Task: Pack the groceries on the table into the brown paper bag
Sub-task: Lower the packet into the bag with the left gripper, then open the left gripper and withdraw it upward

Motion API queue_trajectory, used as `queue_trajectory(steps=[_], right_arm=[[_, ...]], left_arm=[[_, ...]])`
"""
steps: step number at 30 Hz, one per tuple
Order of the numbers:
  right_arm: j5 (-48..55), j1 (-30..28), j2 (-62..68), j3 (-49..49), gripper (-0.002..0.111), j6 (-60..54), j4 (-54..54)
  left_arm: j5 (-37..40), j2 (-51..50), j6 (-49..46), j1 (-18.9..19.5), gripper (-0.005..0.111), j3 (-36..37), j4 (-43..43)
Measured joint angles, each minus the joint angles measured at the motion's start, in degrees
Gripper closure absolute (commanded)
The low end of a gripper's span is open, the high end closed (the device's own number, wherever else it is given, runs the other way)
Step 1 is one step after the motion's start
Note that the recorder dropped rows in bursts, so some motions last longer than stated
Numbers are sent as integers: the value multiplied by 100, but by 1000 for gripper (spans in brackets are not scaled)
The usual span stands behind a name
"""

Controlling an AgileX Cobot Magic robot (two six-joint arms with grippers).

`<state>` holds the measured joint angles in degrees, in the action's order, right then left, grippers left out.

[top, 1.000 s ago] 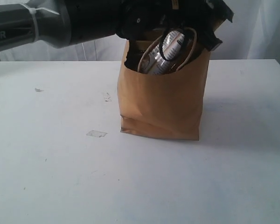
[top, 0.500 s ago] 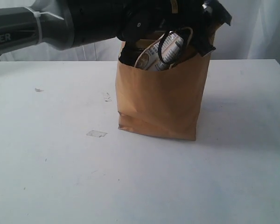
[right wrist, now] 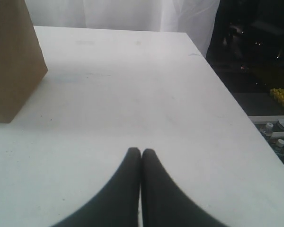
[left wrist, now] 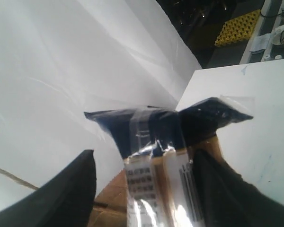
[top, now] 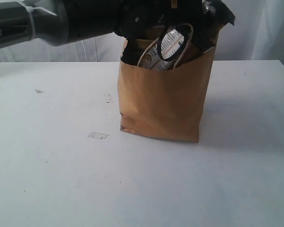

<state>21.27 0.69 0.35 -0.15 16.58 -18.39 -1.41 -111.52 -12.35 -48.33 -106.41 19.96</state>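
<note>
From the exterior view, the long printed packet (top: 171, 45) has sunk a little lower into the mouth of the tall brown kraft paper bag (top: 163, 104) over the last second, and now leans over more, its white label facing us at upper centre of the frame. The bag itself has shuffled slightly toward the left of the frame and settled. I'd judge this is the drop-off: the packet is being let go into the bag, and since no other grocery shows on the wide white worktop (top: 61, 179), packing looks close to finished. The grey-and-black left arm (top: 47, 21) reaches in level from the upper left corner, its wrist bent over the bag's opening; its tip is lost in the dark mass there.

In the left wrist view, the left fingers (left wrist: 61, 194) stand spread apart, released. The packet's dark sealed end pokes up at the centre of the frame, with clear daylight between it and the finger at lower left; the other finger sits just beside it. Brown paper shows low down beneath.

In the right wrist view, the right fingers (right wrist: 125, 189) are clenched together on nothing at bottom centre, hovering over bare worktop, with the bag's corner well apart at the left edge of the frame
</note>
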Motion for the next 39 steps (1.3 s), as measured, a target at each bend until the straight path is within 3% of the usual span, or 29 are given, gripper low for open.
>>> queue_trajectory(steps=[15, 28, 39], right_arm=[[0, 0, 0, 0, 108, 0, 0], [0, 0, 0, 0, 108, 0, 0], [0, 0, 0, 0, 108, 0, 0]], left_arm=[[1148, 552, 45, 17, 45, 0, -257], [1399, 684, 45, 27, 45, 0, -299], [2313, 1013, 68, 27, 45, 0, -422]])
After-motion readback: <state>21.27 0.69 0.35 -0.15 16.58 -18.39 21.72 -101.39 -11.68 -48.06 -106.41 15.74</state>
